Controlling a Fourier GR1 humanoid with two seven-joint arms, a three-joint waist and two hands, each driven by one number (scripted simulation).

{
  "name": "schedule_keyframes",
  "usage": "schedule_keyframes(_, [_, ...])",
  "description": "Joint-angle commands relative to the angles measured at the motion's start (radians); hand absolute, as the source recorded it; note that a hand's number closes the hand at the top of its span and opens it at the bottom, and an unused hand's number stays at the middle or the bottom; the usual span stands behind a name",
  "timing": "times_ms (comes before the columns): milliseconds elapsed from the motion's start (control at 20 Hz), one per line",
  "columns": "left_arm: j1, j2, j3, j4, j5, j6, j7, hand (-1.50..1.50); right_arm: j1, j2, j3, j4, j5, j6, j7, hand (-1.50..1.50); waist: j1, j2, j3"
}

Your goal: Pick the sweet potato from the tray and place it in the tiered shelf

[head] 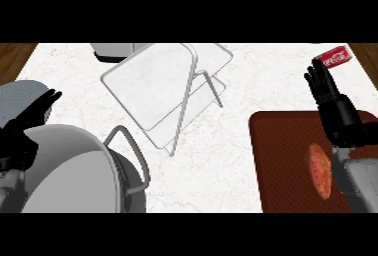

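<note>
Right hand (330, 100) at the right of the frame, fingers straight and pointing up, holding nothing; poised above the tray's (284, 165) far edge, probably ready to come down on the target. Sweet potato (320, 171) just below it, lying flat on the brown tray at lower right: a long orange-red oval, partly hidden by the grey forearm. Tiered shelf (166, 87) at upper centre, pale and wire-framed, well apart. Red can (334, 57) at upper right. Left hand (33, 112) at left edge, open, resting.

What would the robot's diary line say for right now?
sweet potato: on tray | right hand: open, above tray | left hand: open | shelf: empty
</note>
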Motion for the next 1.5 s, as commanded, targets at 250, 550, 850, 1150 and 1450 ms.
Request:
schedule_keyframes(250, [0.111,0.008,-0.082,-0.023,-0.037,-0.052,-0.032,0.00,0.271,-0.253,-0.247,0.124,0.091,-0.213,0.202,-1.50,-0.133,0.003,-0.023])
schedule_keyframes(550, [0.131,-0.047,-0.175,-0.025,-0.051,-0.088,-0.056,0.00,0.356,-0.132,-0.324,0.161,-0.010,-0.269,0.208,-1.50,-0.092,0.005,-0.017])
schedule_keyframes(850, [0.111,-0.049,-0.173,-0.004,-0.059,-0.137,-0.068,0.00,0.402,-0.173,-0.276,-0.016,-0.036,-0.128,0.181,-1.50,-0.053,-0.001,-0.020])
schedule_keyframes(1150, [0.064,-0.066,-0.163,0.039,-0.066,-0.153,-0.075,0.00,0.428,-0.294,-0.178,-0.140,-0.028,0.002,0.411,-1.50,-0.043,0.006,-0.025])
schedule_keyframes(1450, [0.049,-0.049,-0.149,0.047,-0.059,-0.184,-0.080,0.00,0.456,-0.541,-0.071,-0.181,0.218,0.027,0.634,-1.50,-0.006,0.020,-0.032])
